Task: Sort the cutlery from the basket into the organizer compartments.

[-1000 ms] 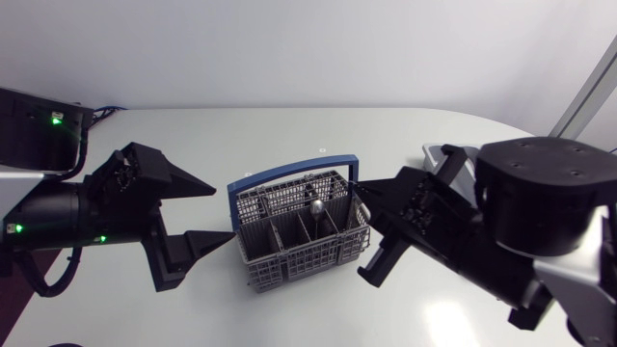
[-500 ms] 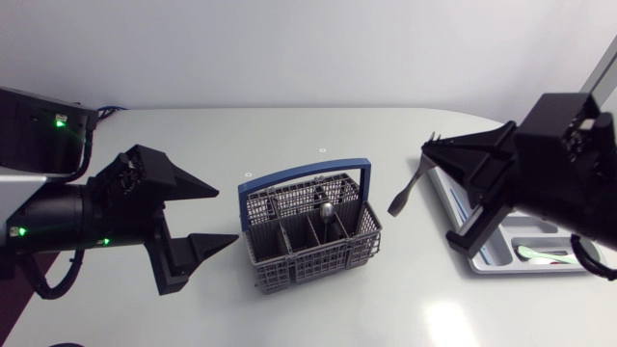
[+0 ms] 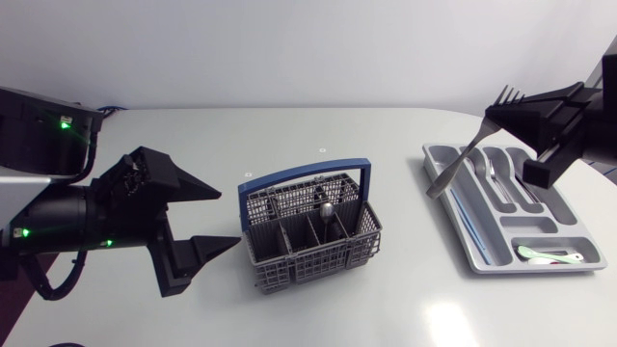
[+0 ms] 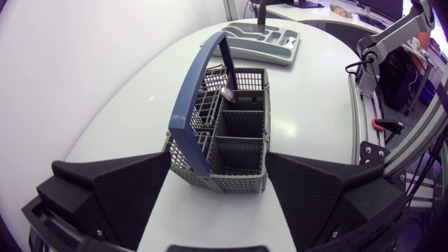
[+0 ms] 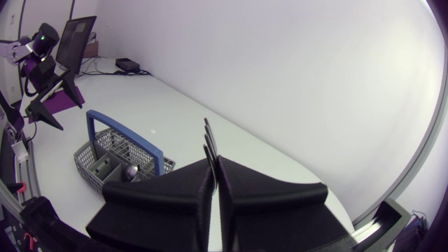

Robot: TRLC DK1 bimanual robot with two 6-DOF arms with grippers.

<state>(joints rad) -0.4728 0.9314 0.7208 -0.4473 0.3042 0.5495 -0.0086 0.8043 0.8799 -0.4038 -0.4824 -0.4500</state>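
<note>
The right gripper (image 5: pixel 214 168) is clamped on a fork (image 3: pixel 458 164) above the organizer (image 3: pixel 463 226); the left gripper (image 3: pixel 220 214) is spread wide beside the basket (image 3: pixel 307 253).

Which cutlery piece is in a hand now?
The silver fork clamped in the right hand; the spoon stands in the grey basket, others lie in the grey organizer.

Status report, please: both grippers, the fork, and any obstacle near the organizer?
Left gripper open, facing basket. Right gripper shut on fork, over organizer. One spoon in basket. No obstacle seen.
</note>
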